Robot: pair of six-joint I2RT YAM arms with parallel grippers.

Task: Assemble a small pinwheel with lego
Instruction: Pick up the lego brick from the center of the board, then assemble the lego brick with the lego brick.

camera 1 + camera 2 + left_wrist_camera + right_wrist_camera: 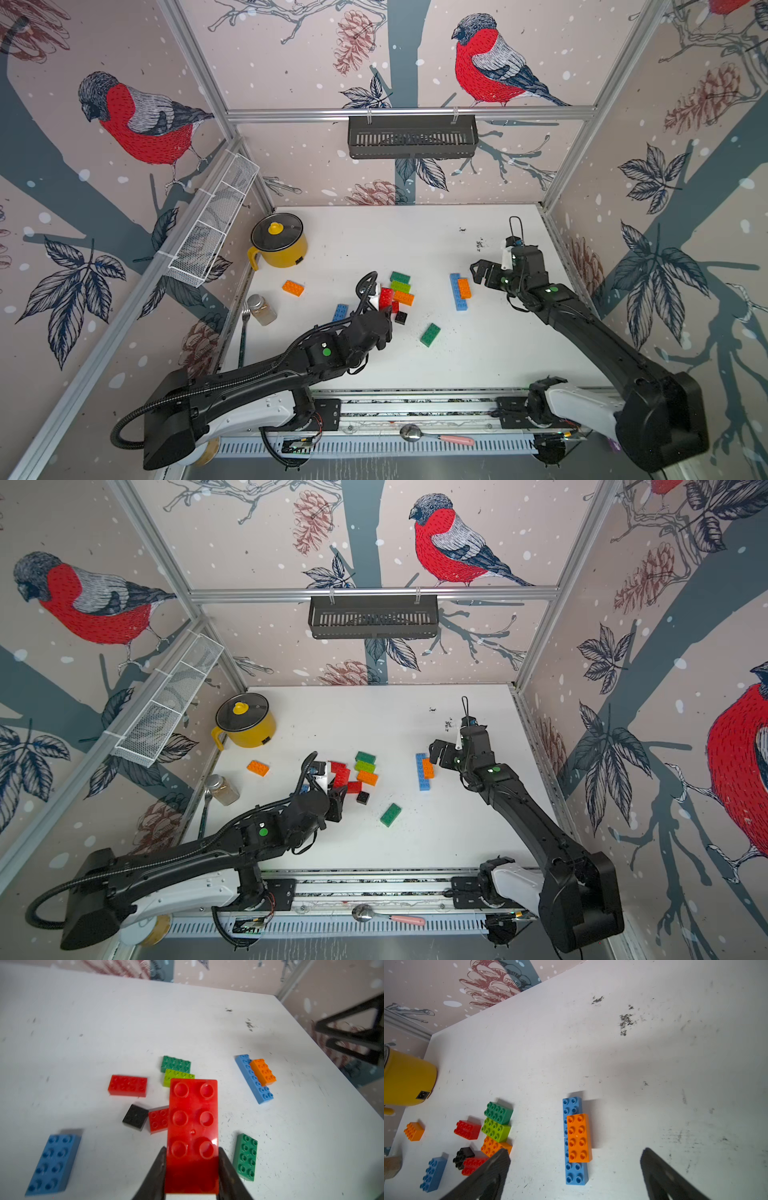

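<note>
The left tool [192, 1153] is pinching the near end of a red brick [193, 1113], a finger on each long side. The studded face shows in the left wrist view, and the brick looks lifted clear of the table [83, 1032]. Just beneath it lie loose pieces: a black square brick [135, 1119] touching a second red brick [159, 1122], which the held one half hides. Nearby are a third red brick [127, 1085] and a lime brick [176, 1077] set against a dark green brick [175, 1064]. Farther out sit a loose blue brick [52, 1163] and another green brick [245, 1157]. Well apart from all this, the right tool [575, 1152] is spread wide and empty. It hovers just beside the only joined piece, an orange brick [579, 1138] sitting across the seam of two blue bricks [572, 1103] laid end to end, shifted to one side. I take the step in hand to be carrying a picked-up brick to the build. The next move would call for squaring the red brick's underside over open studs and pressing straight down. The free tool may need to brace the base so it does not skid. I can read no brand, label or writing anywhere, and the stud tops are too blurred to tell.
</note>
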